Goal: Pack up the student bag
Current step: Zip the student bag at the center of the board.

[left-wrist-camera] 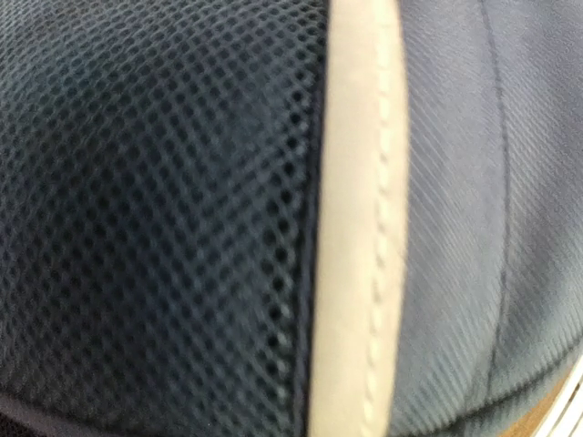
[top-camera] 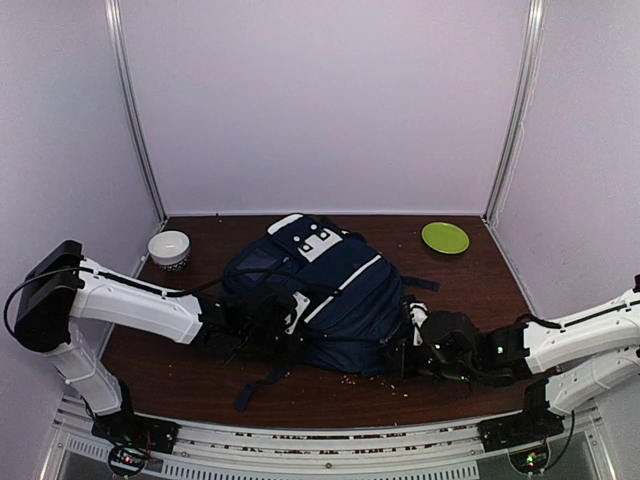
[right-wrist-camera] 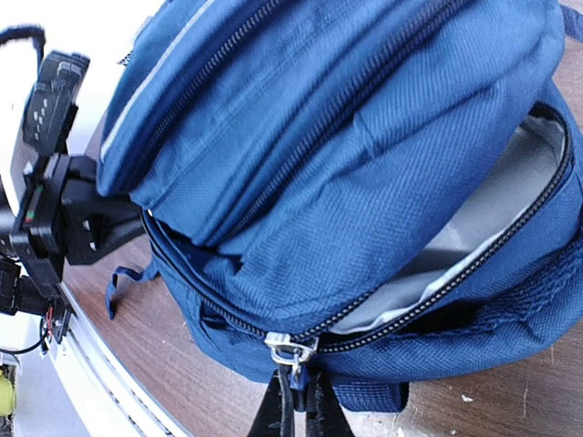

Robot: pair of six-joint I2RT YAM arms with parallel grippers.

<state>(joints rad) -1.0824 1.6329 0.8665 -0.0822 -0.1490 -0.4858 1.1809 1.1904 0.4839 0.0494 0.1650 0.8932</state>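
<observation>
The navy-blue student bag [top-camera: 330,290] lies flat in the middle of the table, white patch toward the back. My right gripper [right-wrist-camera: 297,401] is shut on the blue pull tab of the silver zipper slider [right-wrist-camera: 290,349] at the bag's near right edge [top-camera: 415,345]. To the right of the slider the zipper is parted and shows the light grey lining [right-wrist-camera: 474,246]. My left gripper [top-camera: 285,315] presses against the bag's left side. The left wrist view shows dark mesh [left-wrist-camera: 155,218], a white trim stripe [left-wrist-camera: 360,228] and smooth blue fabric, and its fingers are hidden.
A white bowl with a dark patterned base [top-camera: 169,247] stands at the back left. A green plate [top-camera: 445,237] lies at the back right. A dark strap [top-camera: 258,385] trails toward the front edge. Crumbs lie on the brown table [top-camera: 470,290] near the front.
</observation>
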